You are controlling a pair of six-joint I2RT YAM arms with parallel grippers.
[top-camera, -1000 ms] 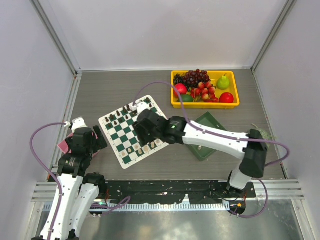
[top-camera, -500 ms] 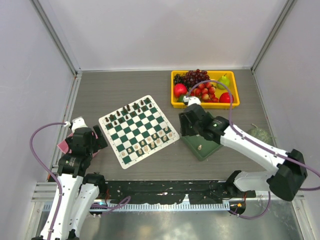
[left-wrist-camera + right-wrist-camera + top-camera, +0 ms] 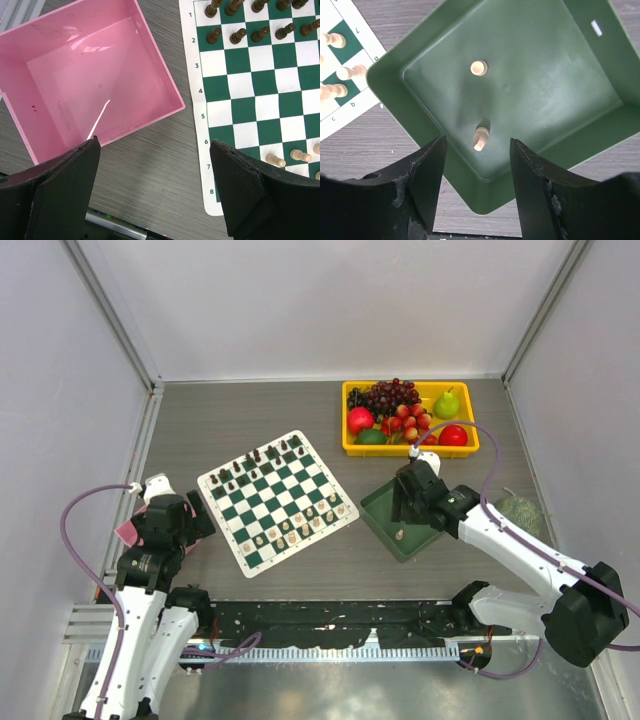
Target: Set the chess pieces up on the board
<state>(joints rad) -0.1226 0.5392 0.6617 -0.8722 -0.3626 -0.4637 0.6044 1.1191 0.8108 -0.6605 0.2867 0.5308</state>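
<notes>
Over green tray (image 3: pixel 560 100), right claw (image 3: pixel 477 145) spread, empty; cream chess piece (image 3: pixel 481 138) lies directly between its fingers, long axis crosswise to closing line; second piece (image 3: pixel 479 67) farther ahead; board (image 3: pixel 350 115) to claw's left; left claw (image 3: pixel 155 147) spread wide, well apart from tray

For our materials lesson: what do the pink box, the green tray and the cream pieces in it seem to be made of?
Pink box: likely glossy plastic, given the bright reflections on its floor.
Green tray: probably matte moulded plastic, with a dull sheen and rounded corners.
Cream pieces: wood or plastic; pale and smooth, too small to tell.
</notes>
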